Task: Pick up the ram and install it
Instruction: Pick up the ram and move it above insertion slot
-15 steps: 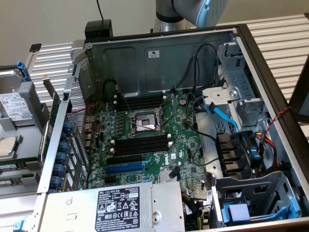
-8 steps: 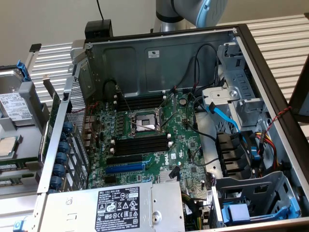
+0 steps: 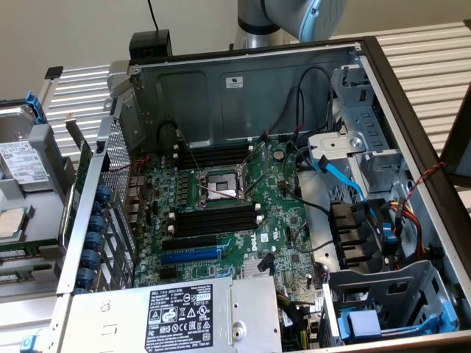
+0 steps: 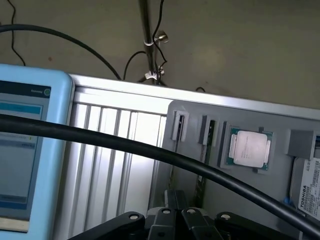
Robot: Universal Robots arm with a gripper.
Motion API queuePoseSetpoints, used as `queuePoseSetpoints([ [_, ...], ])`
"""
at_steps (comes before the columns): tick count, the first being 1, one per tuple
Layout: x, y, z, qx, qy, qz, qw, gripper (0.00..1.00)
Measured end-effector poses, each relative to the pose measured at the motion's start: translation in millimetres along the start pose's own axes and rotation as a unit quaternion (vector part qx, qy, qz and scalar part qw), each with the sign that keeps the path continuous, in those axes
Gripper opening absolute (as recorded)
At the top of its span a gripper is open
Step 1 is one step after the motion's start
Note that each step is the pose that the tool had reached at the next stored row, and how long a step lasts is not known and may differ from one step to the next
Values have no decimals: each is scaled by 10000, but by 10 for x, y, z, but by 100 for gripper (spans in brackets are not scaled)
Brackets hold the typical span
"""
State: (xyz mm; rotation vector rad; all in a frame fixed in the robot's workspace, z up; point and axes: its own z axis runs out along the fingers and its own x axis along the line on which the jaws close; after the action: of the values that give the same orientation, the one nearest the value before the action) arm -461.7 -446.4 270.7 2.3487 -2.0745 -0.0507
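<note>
Hand [image 4: 176, 210] found with fingers together and holding nothing, poised over the grey tray [image 4: 260, 200] that sits on the bench outside the computer case [image 3: 243, 88]; the ram [image 3: 26, 254] appears to rest in that tray, at the exterior view's left, just beside the processor chip [image 4: 249, 148], with a second green strip close alongside; the black memory slots [image 3: 213, 220] on the motherboard [image 3: 287, 213] stand empty. Risks, as judged: a descent with fingers together would strike the stick's edge rather than straddle it; the black cable [image 4: 125, 145] crossing the wrist view could snag; the neighbouring strip invites a wrong pick. Ram is cut off at the frame edge; its label and the slot latches cannot be made out.
</note>
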Motion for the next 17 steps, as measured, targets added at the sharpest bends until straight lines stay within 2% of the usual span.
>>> queuePoseSetpoints([
  [5,1,-1,49,0,0,0,10000,11],
  [6,1,-2,62,0,0,0,10000,17],
  [7,2,-2,75,0,0,0,10000,17],
  [9,2,-3,106,0,0,0,10000,31],
  [16,4,-6,228,0,0,0,10000,31],
  [17,5,-7,243,1,0,0,10000,38],
])
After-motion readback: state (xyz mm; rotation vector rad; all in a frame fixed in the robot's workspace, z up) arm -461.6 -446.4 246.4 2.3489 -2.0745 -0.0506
